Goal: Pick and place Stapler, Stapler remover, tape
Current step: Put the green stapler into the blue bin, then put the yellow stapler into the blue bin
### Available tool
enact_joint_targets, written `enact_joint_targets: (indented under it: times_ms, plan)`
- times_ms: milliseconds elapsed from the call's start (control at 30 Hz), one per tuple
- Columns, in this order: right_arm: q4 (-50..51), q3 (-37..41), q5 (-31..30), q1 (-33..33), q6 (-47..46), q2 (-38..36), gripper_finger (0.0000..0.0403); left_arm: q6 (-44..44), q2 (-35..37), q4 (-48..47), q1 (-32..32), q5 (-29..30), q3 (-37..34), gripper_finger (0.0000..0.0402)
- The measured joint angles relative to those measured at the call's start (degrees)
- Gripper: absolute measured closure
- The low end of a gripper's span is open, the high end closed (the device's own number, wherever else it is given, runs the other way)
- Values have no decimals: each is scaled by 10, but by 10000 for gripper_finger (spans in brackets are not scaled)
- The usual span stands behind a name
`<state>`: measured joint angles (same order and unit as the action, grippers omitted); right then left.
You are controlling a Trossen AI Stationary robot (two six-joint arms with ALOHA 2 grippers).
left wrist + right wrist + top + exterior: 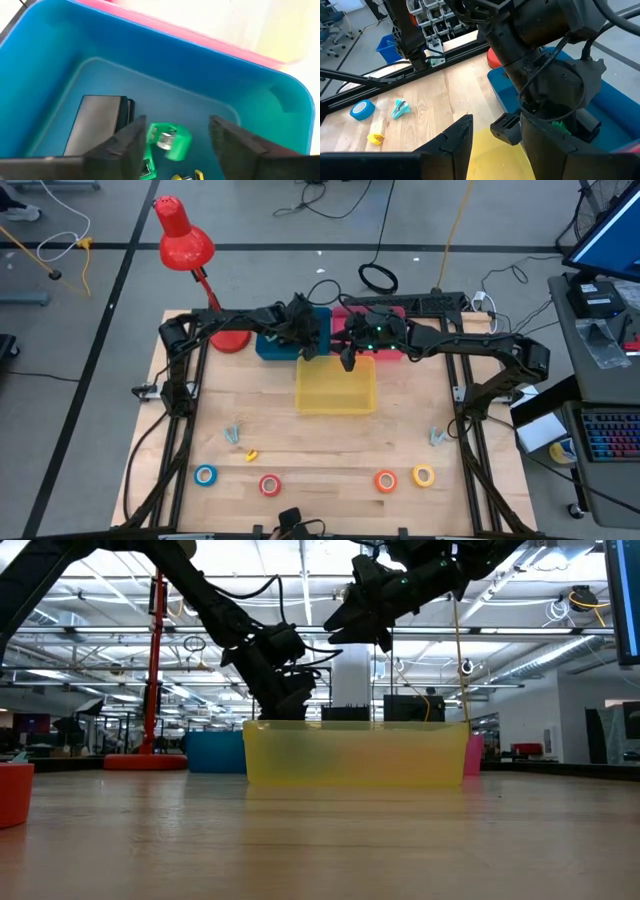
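- the pale wooden tabletop [330,445] sits inside a dark metal frame on a grey floor with cables; a red desk lamp [185,242] stands at its far left corner.
- in the low view the room behind is an open workshop with ceiling pipes and lights.
- three bins stand at the far middle of the table: a blue plastic bin [275,345], a pink plastic bin [385,352] to its right, and a translucent yellow plastic bin [336,386] just in front of both.
- the left gripper [175,142] hangs over the blue bin, jaws parted and holding nothing; a green stapler remover [169,140] lies on the bin floor between its fingers, beside a black stapler [97,125] and a small yellow piece [186,176].
- the right gripper [496,145] hovers over the far edge of the yellow bin, close to the left arm's wrist; its jaws stand apart and grip nothing.
- four small ring-shaped tape rolls lie in a row near the front edge, well apart from the bins: a blue tape roll [205,475], a red tape roll [269,484], an orange tape roll [385,480] and a yellow tape roll [423,476], each with a pale centre.
- a pale teal stapler remover [233,432] and a yellow stapler remover [251,454] lie at front left; another pale teal one [437,437] lies at the right.
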<state>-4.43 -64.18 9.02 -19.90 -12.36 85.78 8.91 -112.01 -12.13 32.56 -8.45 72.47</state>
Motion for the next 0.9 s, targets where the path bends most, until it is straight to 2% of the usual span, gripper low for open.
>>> enact_joint_targets:
  times_ms: [233, 367, 567, 733, 900]
  plan:
    - [10, 0, 1, 0, -36, 0, 248, -45, 56, -25, 0, 5, 0, 101]
    - [56, 0, 6, 0, -109, 0, 248, -69, 119, -81, -1, 9, 0, 77]
    - [147, 0, 74, 4, -166, 0, 248, -78, 210, -152, -22, 5, -13, 62]
    - [178, 27, 109, 32, -199, -6, 248, -81, 288, -133, -55, -14, -88, 61]
    - [179, 70, 120, 78, -209, -26, 248, -139, 380, -67, -96, -22, -211, 62]
